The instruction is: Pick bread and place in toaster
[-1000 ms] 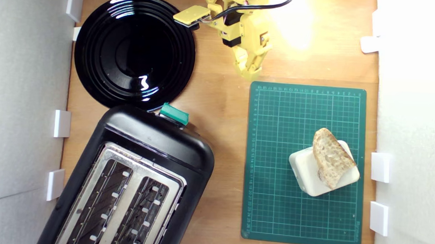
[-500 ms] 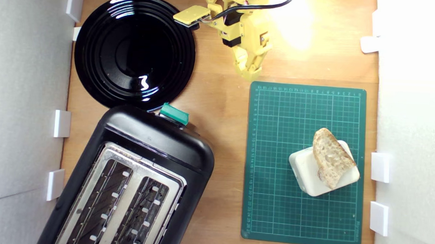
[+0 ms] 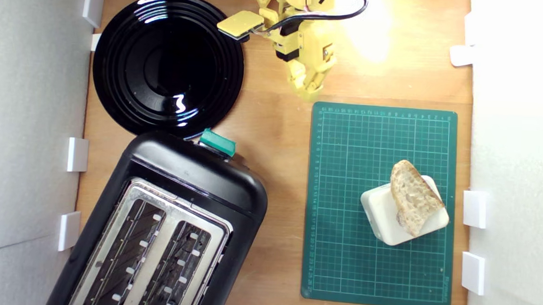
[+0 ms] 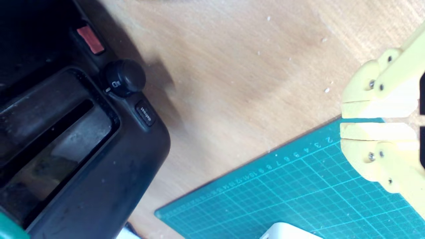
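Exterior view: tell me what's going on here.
A yellow robot arm's gripper hangs empty, jaws together, over the wooden table just beyond the green cutting mat. The wedge-shaped slice of rustic bread lies untouched on a cream rounded block on that mat. The glossy black two-slot toaster is empty.

The cutting mat (image 3: 381, 205) is the marker here: a block (image 3: 385, 219) sits on it toward the exterior view's right, with the bread (image 3: 413, 196) lying across the block's top. Off the mat to the exterior view's left stands the toaster (image 3: 167, 226), and the plate (image 3: 167, 63) lies beyond the toaster, touching its end. The gripper (image 3: 310, 86) hangs just past the mat's far edge, between mat and plate.
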Controlling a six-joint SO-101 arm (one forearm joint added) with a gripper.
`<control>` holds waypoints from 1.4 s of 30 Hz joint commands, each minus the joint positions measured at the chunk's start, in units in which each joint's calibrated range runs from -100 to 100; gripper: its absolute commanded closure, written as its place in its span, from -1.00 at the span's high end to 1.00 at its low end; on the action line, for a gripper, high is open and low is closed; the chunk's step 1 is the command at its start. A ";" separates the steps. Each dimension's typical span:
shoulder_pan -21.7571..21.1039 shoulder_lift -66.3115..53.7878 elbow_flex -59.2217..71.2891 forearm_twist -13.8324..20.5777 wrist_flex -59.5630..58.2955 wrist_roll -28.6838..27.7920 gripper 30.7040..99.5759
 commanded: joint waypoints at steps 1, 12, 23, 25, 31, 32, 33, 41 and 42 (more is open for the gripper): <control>1.19 3.65 -5.76 0.04 -6.67 0.18 -0.52; 1.67 27.69 -12.47 -0.05 -36.02 -0.87 -0.52; -2.60 37.34 -11.66 -0.14 -53.59 -6.36 -0.52; -2.84 40.42 -11.57 0.68 -56.67 -7.20 -0.52; -3.08 55.56 -11.66 0.95 -70.40 -7.82 -0.52; -3.24 57.31 -11.66 0.95 -72.62 -7.82 -0.52; -3.41 59.14 -11.57 0.95 -74.93 -7.82 -0.52; -5.50 71.12 -11.75 0.95 -85.85 -7.82 -0.51; -5.50 72.53 -11.93 0.95 -86.53 -7.82 -0.51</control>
